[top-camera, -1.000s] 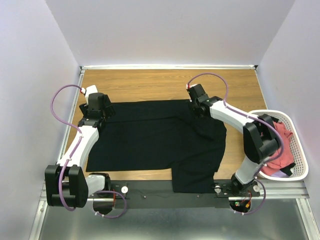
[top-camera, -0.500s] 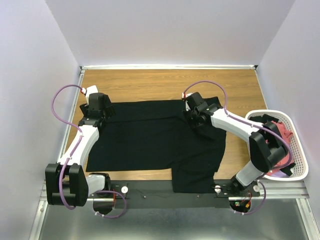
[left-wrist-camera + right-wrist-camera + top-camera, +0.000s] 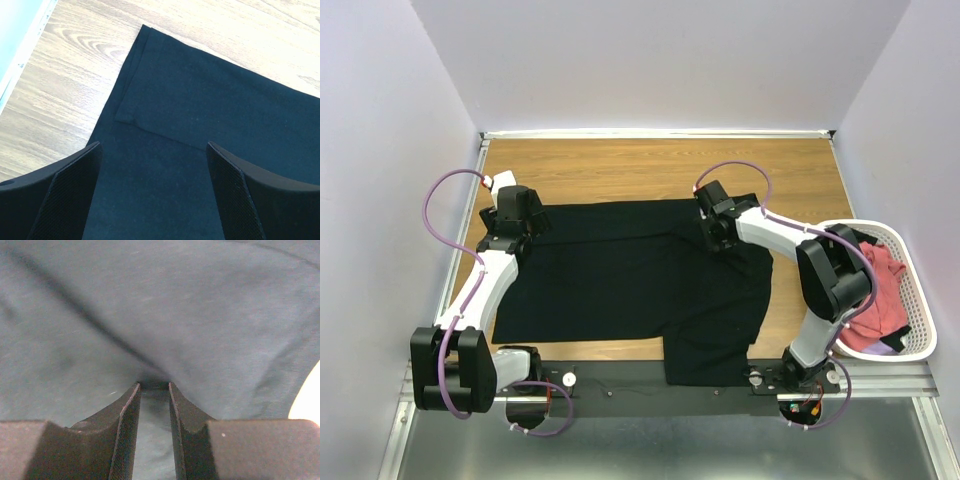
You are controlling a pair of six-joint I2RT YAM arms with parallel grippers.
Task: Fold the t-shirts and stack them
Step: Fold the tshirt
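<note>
Jaws of the right gripper [image 3: 154, 386], now slightly nearer 3 o'clock, are part open at the plain black cloth t-shirt [image 3: 620, 270] spread on the wooden table [image 3: 620, 165]. Left gripper [image 3: 152, 148] stays wide open, empty, at 10 o'clock.

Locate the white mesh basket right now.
Top view, far right: the white mesh basket sits at the table's right edge, right of the black t-shirt, salmon-red shirts inside.

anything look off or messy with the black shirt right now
Yes. The black shirt is not square on the table: its near right part runs past the front edge onto the rail. Cloth is also bunched into creases where the right gripper is, at the far right.
</note>
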